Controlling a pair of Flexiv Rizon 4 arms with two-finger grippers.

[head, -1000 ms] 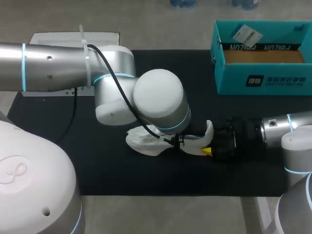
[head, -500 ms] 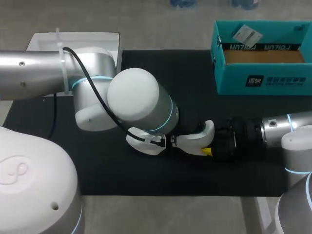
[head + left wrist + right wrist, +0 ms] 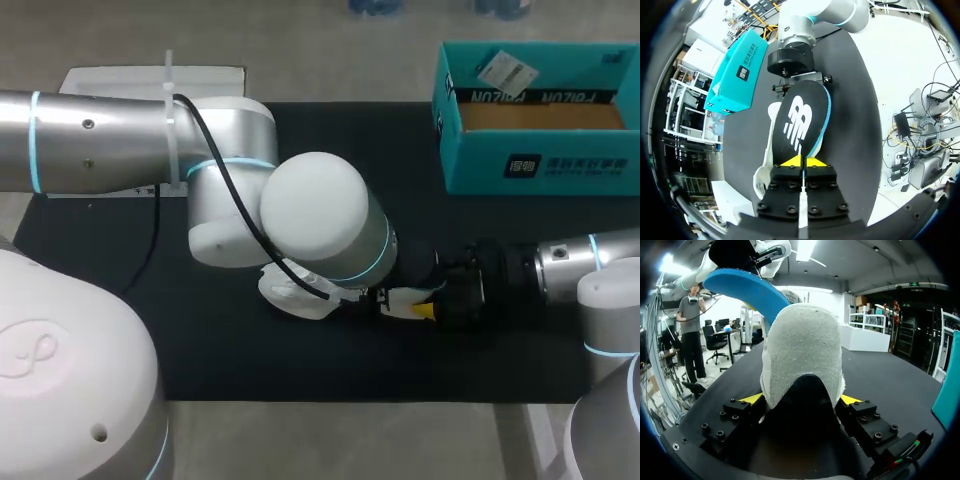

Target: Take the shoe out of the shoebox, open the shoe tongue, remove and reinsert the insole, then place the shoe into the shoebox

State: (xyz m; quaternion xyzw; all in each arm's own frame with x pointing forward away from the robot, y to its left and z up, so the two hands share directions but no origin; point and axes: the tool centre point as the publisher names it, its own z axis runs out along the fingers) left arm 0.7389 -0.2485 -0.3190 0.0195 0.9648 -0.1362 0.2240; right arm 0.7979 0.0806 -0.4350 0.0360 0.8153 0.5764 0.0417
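My left gripper [image 3: 801, 161] is shut on the end of the insole [image 3: 800, 117], which is black on top with a white logo and blue underneath. The insole hangs just above the white shoe [image 3: 771, 145], pointing toward the shoe's heel. My right gripper [image 3: 801, 400] holds that heel, one yellow tip on each side of the shoe [image 3: 802, 347]. From there the blue insole [image 3: 747, 290] slants overhead. In the head view my left arm [image 3: 320, 225] covers most of the shoe [image 3: 290, 298]; my right gripper [image 3: 428, 300] comes in from the right. The teal shoebox [image 3: 540, 165] stands open at the back right.
A black mat [image 3: 250, 370] covers the table. A white lid or tray [image 3: 150, 78] lies at the back left, over the mat's corner. The shoebox holds a paper tag [image 3: 505, 70] and brown card.
My left arm swung left with the insole, then came back right; it now covers the shoe's heel. The right arm and the shoe stayed still.
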